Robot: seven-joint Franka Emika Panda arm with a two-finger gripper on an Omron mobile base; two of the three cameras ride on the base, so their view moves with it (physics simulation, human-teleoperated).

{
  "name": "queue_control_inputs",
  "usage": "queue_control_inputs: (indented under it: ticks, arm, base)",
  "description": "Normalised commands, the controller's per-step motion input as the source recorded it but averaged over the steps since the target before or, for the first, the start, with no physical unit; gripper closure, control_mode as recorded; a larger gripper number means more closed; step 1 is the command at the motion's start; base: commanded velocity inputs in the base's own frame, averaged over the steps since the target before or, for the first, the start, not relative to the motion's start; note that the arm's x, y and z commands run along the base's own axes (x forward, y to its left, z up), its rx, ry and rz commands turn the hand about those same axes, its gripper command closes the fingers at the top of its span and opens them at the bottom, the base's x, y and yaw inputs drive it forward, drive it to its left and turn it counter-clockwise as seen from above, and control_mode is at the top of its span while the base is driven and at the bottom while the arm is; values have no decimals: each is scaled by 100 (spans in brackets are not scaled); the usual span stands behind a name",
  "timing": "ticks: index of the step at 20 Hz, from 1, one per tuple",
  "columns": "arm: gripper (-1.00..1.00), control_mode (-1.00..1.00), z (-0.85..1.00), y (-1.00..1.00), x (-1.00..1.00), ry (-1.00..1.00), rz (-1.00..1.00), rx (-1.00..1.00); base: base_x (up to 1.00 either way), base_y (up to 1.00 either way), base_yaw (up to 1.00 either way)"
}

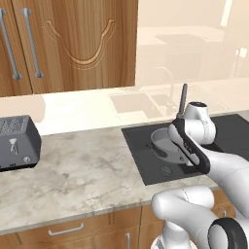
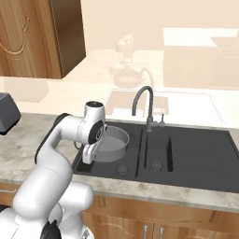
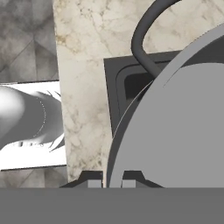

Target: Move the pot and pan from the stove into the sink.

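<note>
A: You're at a marble-veined counter (image 1: 82, 170) with wood cabinets above, a grey toaster (image 1: 17, 142) at its left end and the black double-basin sink (image 2: 186, 154) set toward the right. Where's your load?

B: The pot (image 2: 111, 144) hangs over the left basin, near that basin's left wall, tilted, rim pinched in the gripper (image 3: 111, 183). The jaws are drawn narrow on the thin wall, one finger either side of it.

A: Then lower it straight into that basin, I'd say. Level it first so the base meets the floor flat, and don't let go until it rests there; dropped while tilted, it would likely roll on its edge.

B: Mind the curved metal faucet (image 2: 142, 105) too. It stands at the sink's back edge, between the 2 basins, just right of the pot.

A: Right. The pot is smooth grey metal, round with low straight walls, so it will probably slide on the matte black basin. The 2 drains sit near the front edge.

B: The pan is a job for after this one.
</note>
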Motion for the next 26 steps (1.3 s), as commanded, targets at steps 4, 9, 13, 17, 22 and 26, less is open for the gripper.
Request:
queue_control_inputs:
  ticks: [4, 9, 13, 17, 22, 26]
  arm:
    - [100, -100, -16, 0, 0, 0, -1, 0]
    - [100, -100, -24, 0, 8, 0, -3, 0]
    - [100, -100, -21, 10, 13, 0, -5, 0]
    - [100, -100, -14, 26, 12, 0, -7, 2]
    - [100, -100, -1, 1, 1, 0, 0, 1]
    - [100, -100, -1, 0, 15, 0, 7, 13]
  base:
    - [0, 0, 0]
    - [0, 0, 0]
    - [0, 0, 0]
    - [0, 0, 0]
    - [0, 0, 0]
    - [0, 0, 0]
